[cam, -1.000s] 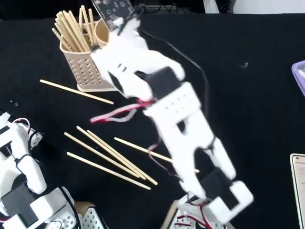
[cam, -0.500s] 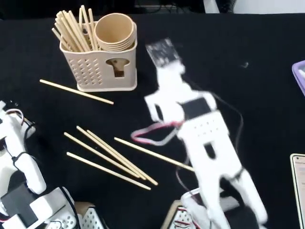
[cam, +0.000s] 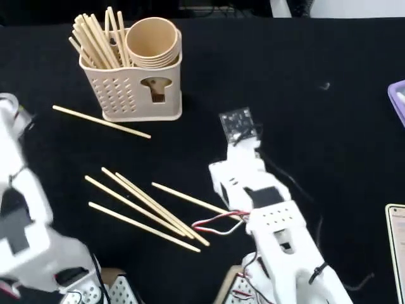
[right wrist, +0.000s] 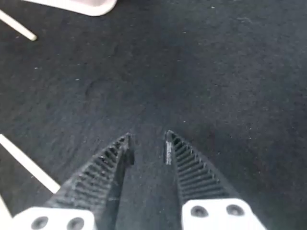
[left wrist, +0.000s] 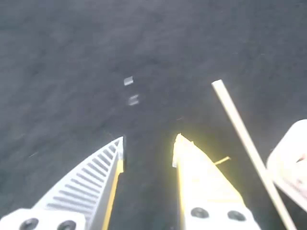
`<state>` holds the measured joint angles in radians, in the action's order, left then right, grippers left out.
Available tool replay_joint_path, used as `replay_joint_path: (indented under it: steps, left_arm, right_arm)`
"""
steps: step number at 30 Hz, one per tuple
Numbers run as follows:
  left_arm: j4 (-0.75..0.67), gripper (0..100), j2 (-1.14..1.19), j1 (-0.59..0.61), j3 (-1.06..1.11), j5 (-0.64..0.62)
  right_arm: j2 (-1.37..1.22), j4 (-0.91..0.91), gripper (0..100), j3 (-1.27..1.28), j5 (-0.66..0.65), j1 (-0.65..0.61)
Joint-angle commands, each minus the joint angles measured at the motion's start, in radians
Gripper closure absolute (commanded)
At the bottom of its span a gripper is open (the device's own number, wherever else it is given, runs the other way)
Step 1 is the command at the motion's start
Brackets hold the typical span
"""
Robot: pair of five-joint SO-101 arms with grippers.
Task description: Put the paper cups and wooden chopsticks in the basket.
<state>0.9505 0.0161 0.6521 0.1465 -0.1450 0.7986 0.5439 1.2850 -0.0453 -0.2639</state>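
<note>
A beige perforated basket [cam: 133, 95] stands at the back left. It holds a bundle of wooden chopsticks [cam: 98, 41] and a stack of paper cups [cam: 152, 41]. One loose chopstick [cam: 101, 121] lies in front of the basket, and several more [cam: 145, 209] lie nearer the front. My right arm [cam: 253, 190] stands mid-table, right of the loose sticks. Its gripper [right wrist: 147, 138] is open a little over bare cloth, holding nothing. My left arm [cam: 19, 209] stands at the table's left edge. Its gripper [left wrist: 148, 141] is open and empty, beside a chopstick [left wrist: 244, 143].
Black cloth [cam: 329, 145] covers the table. A purple object [cam: 398, 98] and a white card [cam: 397, 240] sit at the right edge. The basket's base [right wrist: 72, 5] and chopstick ends [right wrist: 17, 26] show in the right wrist view.
My right arm has pulled back from over the basket toward the table's front, uncovering the cup stack in the basket. My left arm has risen along the left edge.
</note>
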Motion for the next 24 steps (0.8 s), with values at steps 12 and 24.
replay_joint_path:
  steps: [12,24]
  left_arm:
    - [0.199,82,0.953,-0.117,-1.260,-0.175]
    - [0.549,82,1.343,-0.211,-1.816,0.063]
  right_arm:
    - [0.036,-0.060,89.3,0.021,0.000,0.015]
    - [0.041,-0.061,89.3,0.019,-0.002,0.015]
